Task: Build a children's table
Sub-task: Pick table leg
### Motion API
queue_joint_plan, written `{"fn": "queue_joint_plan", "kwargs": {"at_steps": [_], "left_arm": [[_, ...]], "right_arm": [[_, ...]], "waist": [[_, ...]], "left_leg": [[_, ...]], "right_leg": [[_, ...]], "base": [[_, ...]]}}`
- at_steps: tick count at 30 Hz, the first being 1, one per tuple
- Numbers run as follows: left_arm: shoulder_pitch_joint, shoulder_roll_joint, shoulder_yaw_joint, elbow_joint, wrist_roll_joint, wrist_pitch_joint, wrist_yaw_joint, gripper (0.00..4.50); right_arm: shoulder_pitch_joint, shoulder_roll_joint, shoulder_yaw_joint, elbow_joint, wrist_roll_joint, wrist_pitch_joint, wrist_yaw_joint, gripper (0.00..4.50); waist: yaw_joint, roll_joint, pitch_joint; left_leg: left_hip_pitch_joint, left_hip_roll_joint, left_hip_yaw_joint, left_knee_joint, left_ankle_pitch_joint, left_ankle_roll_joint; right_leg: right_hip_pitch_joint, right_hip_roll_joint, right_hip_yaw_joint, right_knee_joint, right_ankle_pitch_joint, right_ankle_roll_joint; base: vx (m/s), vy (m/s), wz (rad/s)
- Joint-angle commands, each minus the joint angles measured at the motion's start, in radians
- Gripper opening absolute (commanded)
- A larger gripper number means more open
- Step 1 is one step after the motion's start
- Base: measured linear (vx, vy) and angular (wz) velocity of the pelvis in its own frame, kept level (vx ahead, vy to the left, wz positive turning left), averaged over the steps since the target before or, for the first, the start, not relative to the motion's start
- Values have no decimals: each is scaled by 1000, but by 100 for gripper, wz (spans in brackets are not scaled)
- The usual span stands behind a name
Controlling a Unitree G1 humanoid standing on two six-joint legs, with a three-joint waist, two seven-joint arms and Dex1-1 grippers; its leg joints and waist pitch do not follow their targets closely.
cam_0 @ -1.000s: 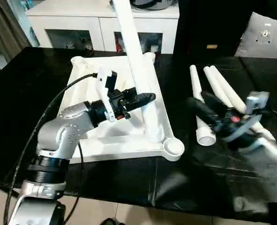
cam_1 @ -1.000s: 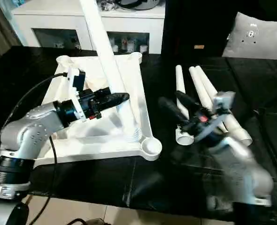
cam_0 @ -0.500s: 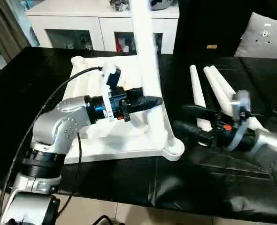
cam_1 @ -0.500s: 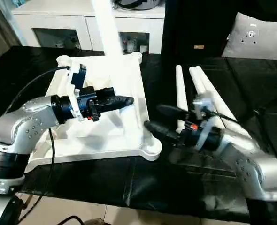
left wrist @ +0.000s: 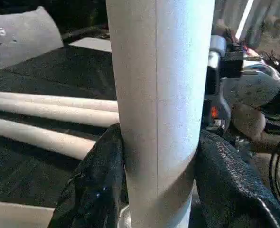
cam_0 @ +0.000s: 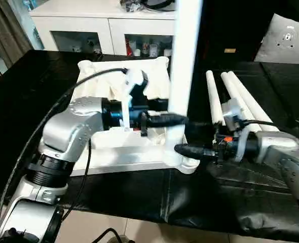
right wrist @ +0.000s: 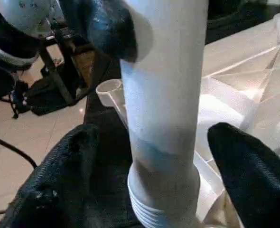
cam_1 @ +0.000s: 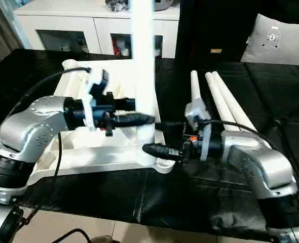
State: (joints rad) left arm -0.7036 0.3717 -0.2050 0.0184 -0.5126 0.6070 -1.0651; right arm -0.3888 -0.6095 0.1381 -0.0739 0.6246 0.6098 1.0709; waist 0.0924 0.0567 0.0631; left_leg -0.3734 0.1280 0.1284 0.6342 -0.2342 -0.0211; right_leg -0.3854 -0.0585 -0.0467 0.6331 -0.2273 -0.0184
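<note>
The children's table top (cam_0: 96, 76) lies white and underside up on the black surface. One white leg (cam_0: 182, 61) stands upright at the top's near right corner socket. My left gripper (cam_0: 177, 120) is shut on this leg low down; in the left wrist view its fingers (left wrist: 90, 185) press both sides of the tube (left wrist: 159, 95). My right gripper (cam_0: 186, 136) reaches in from the right and straddles the leg's base. It is open, and in the right wrist view its fingers (right wrist: 254, 175) stand apart from the tube (right wrist: 163, 95).
Three loose white legs (cam_0: 230, 96) lie side by side on the black surface behind my right forearm. A grey-white cushion (cam_0: 286, 38) rests at the back right, and a white cabinet (cam_0: 104, 20) stands behind the table top.
The leg has swung from leaning back-left to upright in my left gripper. My right gripper has moved left from the loose legs to the leg's base, with its fingers now on either side.
</note>
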Motion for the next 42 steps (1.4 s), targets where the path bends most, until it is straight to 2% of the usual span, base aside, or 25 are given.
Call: {"fn": "queue_joint_plan", "kwargs": {"at_steps": [1, 3, 4, 12, 13, 16, 17, 18, 21, 27, 33, 40, 41, 42], "left_arm": [[-26, 1, -3, -13, 9, -19, -12, 186], [-31, -4, -12, -17, 12, -22, -20, 186], [-33, -9, -17, -19, 12, -22, -22, 186], [-38, -19, -32, -19, 19, -29, -37, 186], [-40, -16, -43, -20, 19, -31, -46, 186], [-39, -17, -50, -17, 24, -34, -52, 186], [-40, -18, -52, -13, 28, -37, -54, 186], [-42, -20, -52, -7, 32, -41, -54, 186], [-50, -23, -55, 7, 41, -48, -52, 186], [-58, -27, -58, 28, 54, -61, -54, 186], [-62, -31, -56, 28, 57, -60, -60, 186], [-62, -33, -53, 24, 53, -56, -60, 186], [-61, -33, -52, 21, 53, -55, -61, 186], [-60, -32, -51, 17, 53, -54, -65, 186]], "right_arm": [[-16, 3, 14, 10, -19, -3, 17, 355], [-25, 13, 21, 21, -28, -6, 15, 336], [-29, 18, 24, 26, -33, -8, 8, 336], [-38, 26, 30, 40, -45, -9, 5, 333], [-38, 27, 26, 41, -43, -7, 12, 333], [-38, 29, 25, 41, -40, 0, 25, 333], [-37, 29, 26, 40, -41, 2, 29, 307], [-36, 30, 27, 39, -40, 5, 32, 300], [-30, 28, 34, 34, -40, 12, 37, 287], [-21, 25, 45, 36, -55, 13, 39, 225], [-21, 25, 49, 43, -66, 14, 40, 198], [-20, 37, 46, 46, -68, 16, 37, 196], [-20, 40, 44, 46, -63, 21, 41, 251], [-24, 49, 36, 45, -49, 40, 35, 264]], "waist": [[5, -26, -75], [6, -27, -75], [7, -23, -76], [8, -27, -77], [8, -23, -77], [9, -24, -76], [9, -25, -76], [10, -22, -75], [9, -24, -74], [12, -24, -75], [13, -24, -74], [13, -25, -75], [14, -26, -74], [13, -26, -74]], "left_leg": [[0, 85, -18, -62, 106, 144], [0, 85, -18, -62, 107, 143], [0, 86, -19, -61, 109, 143], [0, 86, -18, -60, 105, 142], [1, 86, -18, -60, 101, 139], [1, 87, -18, -61, 91, 134], [1, 87, -18, -61, 86, 133], [0, 86, -18, -61, 83, 129], [1, 86, -17, -63, 67, 120], [0, 84, -17, -63, 63, 107], [0, 85, -18, -64, 54, 102], [0, 85, -18, -63, 61, 106], [-1, 84, -18, -64, 61, 108], [-1, 84, -18, -64, 59, 109]], "right_leg": [[59, -98, 49, -53, 37, -287], [60, -99, 49, -52, 43, -289], [59, -100, 48, -52, 45, -290], [61, -99, 49, -51, 49, -292], [60, -98, 49, -51, 41, -291], [59, -98, 50, -52, 29, -289], [59, -98, 50, -53, 24, -288], [60, -98, 50, -53, 19, -288], [60, -97, 51, -57, -2, -283], [61, -97, 51, -57, -7, -277], [61, -97, 51, -58, -18, -275], [60, -97, 51, -57, -11, -276], [60, -97, 51, -57, -12, -277], [60, -97, 50, -57, -19, -275]], "base": [[0, 0, 0], [0, 0, 0], [0, 0, 0], [0, 0, 0], [0, 0, 0], [0, 0, 0], [0, 0, 0], [0, 0, 0], [0, 0, 0], [0, 0, 0], [0, 0, 0], [0, 0, 0], [0, 0, 0], [0, 0, 0]]}}
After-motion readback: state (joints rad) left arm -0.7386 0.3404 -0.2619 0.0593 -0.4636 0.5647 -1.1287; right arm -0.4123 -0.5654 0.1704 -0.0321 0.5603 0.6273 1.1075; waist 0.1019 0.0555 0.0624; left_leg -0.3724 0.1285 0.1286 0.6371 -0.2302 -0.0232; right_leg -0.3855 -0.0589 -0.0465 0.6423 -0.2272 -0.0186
